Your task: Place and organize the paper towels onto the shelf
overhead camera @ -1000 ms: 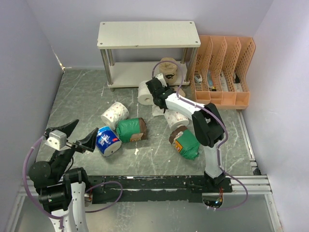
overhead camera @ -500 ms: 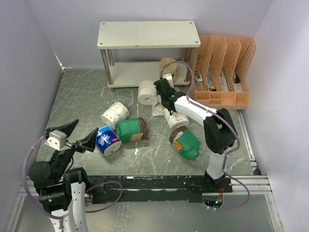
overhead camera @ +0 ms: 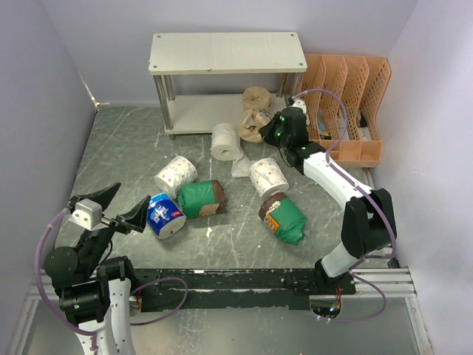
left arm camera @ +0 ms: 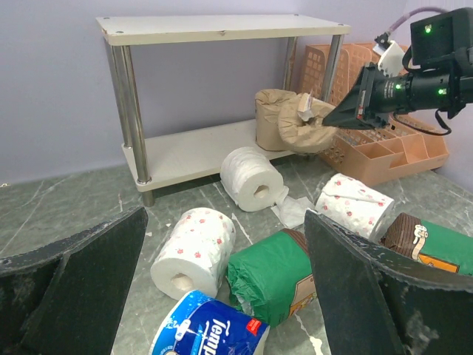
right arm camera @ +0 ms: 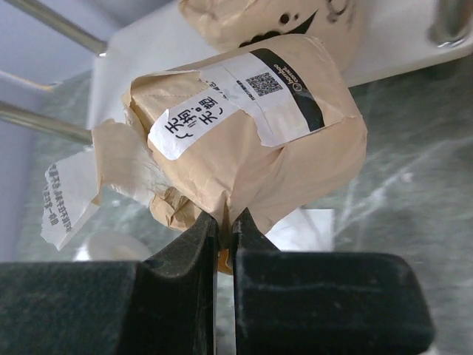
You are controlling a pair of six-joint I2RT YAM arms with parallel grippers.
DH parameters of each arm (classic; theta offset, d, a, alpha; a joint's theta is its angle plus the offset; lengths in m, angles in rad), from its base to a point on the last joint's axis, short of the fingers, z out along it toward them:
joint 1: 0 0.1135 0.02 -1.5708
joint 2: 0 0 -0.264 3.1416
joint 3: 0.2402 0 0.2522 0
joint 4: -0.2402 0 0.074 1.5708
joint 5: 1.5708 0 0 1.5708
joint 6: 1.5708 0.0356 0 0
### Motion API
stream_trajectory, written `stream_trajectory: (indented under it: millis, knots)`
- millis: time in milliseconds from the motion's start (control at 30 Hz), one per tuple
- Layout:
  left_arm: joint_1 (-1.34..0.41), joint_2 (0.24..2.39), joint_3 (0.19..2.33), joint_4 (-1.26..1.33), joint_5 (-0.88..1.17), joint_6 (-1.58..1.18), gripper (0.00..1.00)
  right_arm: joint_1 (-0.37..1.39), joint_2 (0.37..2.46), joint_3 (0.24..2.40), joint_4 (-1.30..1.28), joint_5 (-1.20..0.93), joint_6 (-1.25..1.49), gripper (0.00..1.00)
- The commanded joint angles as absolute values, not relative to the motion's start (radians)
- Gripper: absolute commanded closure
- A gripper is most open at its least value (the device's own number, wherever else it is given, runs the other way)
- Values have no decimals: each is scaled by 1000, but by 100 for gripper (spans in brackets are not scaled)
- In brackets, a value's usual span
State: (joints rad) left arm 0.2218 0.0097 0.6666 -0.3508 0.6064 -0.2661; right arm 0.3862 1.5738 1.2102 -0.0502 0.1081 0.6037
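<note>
My right gripper (overhead camera: 267, 130) (right arm camera: 224, 222) is shut on the wrapper fold of a tan roll (overhead camera: 253, 123) (right arm camera: 251, 126) (left arm camera: 303, 129). It holds the roll just in front of the right end of the shelf's (overhead camera: 227, 52) lower board (left arm camera: 192, 151). A second tan roll (overhead camera: 257, 97) (right arm camera: 288, 18) stands on that board. On the floor lie a plain white roll (overhead camera: 225, 142), two patterned rolls (overhead camera: 175, 174) (overhead camera: 268, 176), two green rolls (overhead camera: 199, 198) (overhead camera: 284, 220) and a blue-white roll (overhead camera: 165, 215). My left gripper (overhead camera: 122, 205) (left arm camera: 225, 288) is open and empty beside the blue-white roll.
An orange perforated file organizer (overhead camera: 344, 103) stands right of the shelf, close to my right wrist. A loose white sheet (overhead camera: 242, 168) lies on the floor by the plain white roll. Purple walls close in on the left, back and right.
My right gripper has moved up, beside the plain white roll near the shelf's right end, and the tan roll now shows in its jaws. The left arm has not moved.
</note>
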Motion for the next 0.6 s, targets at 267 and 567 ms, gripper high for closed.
stream_trajectory:
  millis: [267,567]
  knots:
    - [220,-3,674,-333,618,-268,1,357,1798,1163,604,-359,1206,100]
    - [220,-3,672,-327,625,-271,1,361,1870,1211,600,-170,1252,100]
